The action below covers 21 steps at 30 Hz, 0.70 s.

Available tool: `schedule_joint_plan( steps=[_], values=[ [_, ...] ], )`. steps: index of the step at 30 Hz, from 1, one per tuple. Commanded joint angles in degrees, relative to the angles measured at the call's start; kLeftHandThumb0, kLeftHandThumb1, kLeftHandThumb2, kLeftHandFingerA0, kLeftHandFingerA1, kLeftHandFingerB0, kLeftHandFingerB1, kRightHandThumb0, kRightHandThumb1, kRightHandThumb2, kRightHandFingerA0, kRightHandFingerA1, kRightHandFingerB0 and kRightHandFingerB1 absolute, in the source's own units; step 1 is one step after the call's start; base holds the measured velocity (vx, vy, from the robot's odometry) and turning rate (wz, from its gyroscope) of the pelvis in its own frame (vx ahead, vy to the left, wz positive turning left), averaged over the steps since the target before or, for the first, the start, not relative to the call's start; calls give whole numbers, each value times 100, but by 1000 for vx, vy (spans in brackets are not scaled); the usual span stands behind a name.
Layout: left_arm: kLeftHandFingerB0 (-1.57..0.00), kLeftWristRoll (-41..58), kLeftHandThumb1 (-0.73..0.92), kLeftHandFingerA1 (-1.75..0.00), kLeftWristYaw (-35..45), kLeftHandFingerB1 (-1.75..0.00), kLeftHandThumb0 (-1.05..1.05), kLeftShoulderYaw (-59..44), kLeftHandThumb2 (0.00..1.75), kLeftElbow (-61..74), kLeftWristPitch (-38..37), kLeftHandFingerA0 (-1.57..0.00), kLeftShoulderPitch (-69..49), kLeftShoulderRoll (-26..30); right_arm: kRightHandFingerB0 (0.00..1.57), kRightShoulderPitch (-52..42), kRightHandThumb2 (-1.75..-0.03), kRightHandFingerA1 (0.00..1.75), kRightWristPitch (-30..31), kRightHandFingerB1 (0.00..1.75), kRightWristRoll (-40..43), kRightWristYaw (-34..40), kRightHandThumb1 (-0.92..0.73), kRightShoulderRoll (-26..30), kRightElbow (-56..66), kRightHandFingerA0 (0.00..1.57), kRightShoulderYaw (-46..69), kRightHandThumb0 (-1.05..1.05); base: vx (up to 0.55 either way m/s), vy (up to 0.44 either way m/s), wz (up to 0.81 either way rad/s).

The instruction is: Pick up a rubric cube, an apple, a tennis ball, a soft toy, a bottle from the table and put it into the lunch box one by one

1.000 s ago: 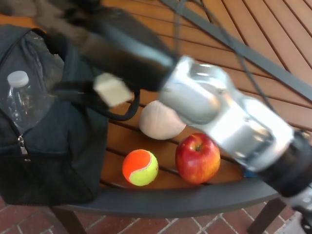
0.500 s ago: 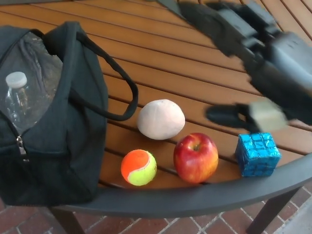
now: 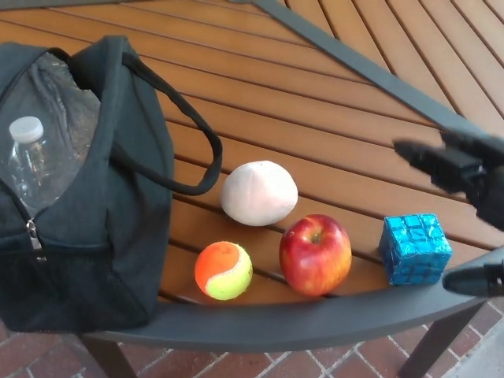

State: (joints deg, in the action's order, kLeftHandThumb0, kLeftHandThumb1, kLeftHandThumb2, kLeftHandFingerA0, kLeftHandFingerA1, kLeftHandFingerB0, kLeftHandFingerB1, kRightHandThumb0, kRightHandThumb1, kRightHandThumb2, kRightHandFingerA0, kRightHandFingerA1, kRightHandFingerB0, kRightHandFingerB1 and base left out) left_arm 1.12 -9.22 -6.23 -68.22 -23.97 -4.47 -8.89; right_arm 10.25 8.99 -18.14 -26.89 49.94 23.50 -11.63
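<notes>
Bottle in bag, four things out.
I see my right hand [image 3: 465, 213] spread wide by the cube [image 3: 415, 248]; apple [image 3: 315, 254], ball [image 3: 224, 270], toy [image 3: 259, 193] sit beside the bag [image 3: 118, 205], bottle [image 3: 31, 161] inside.

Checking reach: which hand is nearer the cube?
Right. The right hand sits at the picture's right edge, open, with fingers just above and below-right of the cube, not touching it. The left hand is not in view.
</notes>
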Motion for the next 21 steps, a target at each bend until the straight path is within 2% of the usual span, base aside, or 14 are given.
schedule_joint_plan(
  steps=[1, 5, 6, 10, 11, 17, 18, 19, 20, 21],
  values=[
    [-104, 82, 54, -113, 105, -104, -4, -146, 99, -138, -359, -105, -254, 98, 8, 225, -89, 1, 358, 6, -148, -587, -53, -142, -437, 0, -295, -92, 0, 0, 0],
    [-101, 51, 58, -112, 45, -106, -7, -189, 93, -152, -347, -106, -246, 86, 11, 670, -84, 2, 426, 13, -294, -568, -49, -487, -766, 0, -531, -84, 0, 0, 0],
    [-100, 40, 58, -113, 60, -107, -7, -197, 92, -152, -355, -105, -250, 87, 8, 783, -83, 6, 444, 20, -335, -553, -47, -591, -859, 0, -571, -81, 0, 0, 0],
    [-100, 20, 57, -109, 74, -105, -10, -209, 97, -138, -390, -108, -316, 95, 9, 1286, -86, 3, 537, 16, -506, -500, -50, -998, -1266, 0, -785, -87, 0, 0, 0],
    [-97, -7, 62, -108, 50, -104, -9, -195, 87, -146, -366, -105, -328, 101, 11, 1444, -86, 6, 545, 16, -565, -499, -49, -1093, -1430, 0, -840, -86, 0, 0, 0],
    [-97, -58, 61, -108, 64, -103, -8, -157, 89, -161, -425, -103, -378, 143, 10, 1852, -84, 13, 489, 21, -794, -344, -46, -1437, -2045, 2, -1003, -77, 0, 0, 0],
    [-95, -21, 62, -107, 98, -103, -8, -180, 87, -157, -431, -102, -388, 125, 1, 1885, -87, 22, 472, 29, -835, -295, -45, -1484, -2138, 0, -1028, -70, 0, 0, 0],
    [-95, 6, 62, -107, 122, -103, -8, -196, 87, -155, -435, -102, -393, 113, 1, 1906, -87, 22, 457, 29, -865, -263, -45, -1520, -2204, 0, -1040, -70, 0, 0, 0],
    [-96, 37, 52, -104, 166, -99, -6, -215, 107, -153, -439, -104, -393, 104, 2, 1932, -87, 25, 441, 31, -894, -244, -44, -1556, -2272, 0, -1053, -68, 0, 0, 0],
    [-96, 64, 52, -104, 212, -99, -6, -234, 107, -153, -446, -104, -391, 98, 2, 1960, -87, 25, 420, 31, -932, -234, -44, -1598, -2345, 0, -1061, -68, 0, 0, 0]
  ],
)
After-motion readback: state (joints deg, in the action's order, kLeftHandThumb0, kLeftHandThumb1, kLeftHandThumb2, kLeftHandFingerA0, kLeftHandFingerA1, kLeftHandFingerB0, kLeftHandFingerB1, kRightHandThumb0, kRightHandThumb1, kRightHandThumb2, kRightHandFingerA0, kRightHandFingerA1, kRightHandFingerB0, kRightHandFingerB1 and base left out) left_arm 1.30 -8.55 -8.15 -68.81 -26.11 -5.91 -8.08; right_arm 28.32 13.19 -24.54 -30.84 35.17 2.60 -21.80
